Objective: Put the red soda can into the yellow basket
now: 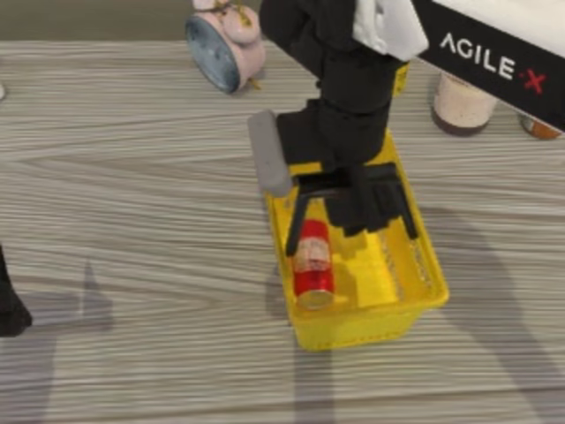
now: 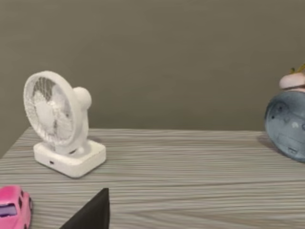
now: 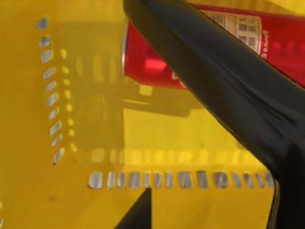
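Note:
The red soda can [image 1: 313, 261] lies on its side on the floor of the yellow basket [image 1: 371, 331], along its left wall, silver end toward the table's front. My right gripper [image 1: 357, 208] hangs open over the basket's middle, above the can and apart from it. In the right wrist view the can [image 3: 147, 62] rests on the basket floor [image 3: 157, 143], a black swing handle [image 3: 224, 90] crosses in front of it, and one fingertip [image 3: 140, 212] shows with nothing against it. My left gripper [image 1: 11, 309] is parked at the table's left edge, open.
A pink alarm clock [image 1: 225, 44] stands at the back, the grey camera on my right wrist shows by the basket's back left corner, and a jar [image 1: 462, 102] stands at the back right. The left wrist view shows a white fan [image 2: 59, 124] and a pink toy car [image 2: 13, 207].

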### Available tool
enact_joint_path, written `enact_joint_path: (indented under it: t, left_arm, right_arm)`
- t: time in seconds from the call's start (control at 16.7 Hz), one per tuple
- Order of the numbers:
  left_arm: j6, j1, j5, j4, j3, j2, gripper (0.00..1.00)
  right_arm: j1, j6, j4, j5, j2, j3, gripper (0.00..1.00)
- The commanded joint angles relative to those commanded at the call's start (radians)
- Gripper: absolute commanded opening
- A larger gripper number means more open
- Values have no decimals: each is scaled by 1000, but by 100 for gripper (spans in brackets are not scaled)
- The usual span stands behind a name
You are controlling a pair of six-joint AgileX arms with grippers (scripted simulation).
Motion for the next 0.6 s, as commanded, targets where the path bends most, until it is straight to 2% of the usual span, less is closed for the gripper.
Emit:
enact_joint_path:
  t: [0.42, 0.6]
  left_arm:
    - [0, 0, 0, 0, 0, 0, 100]
    - [0, 0, 0, 0, 0, 0, 100]
  right_arm:
    - [0, 0, 0, 0, 0, 0, 2]
    - [0, 0, 0, 0, 0, 0, 0]
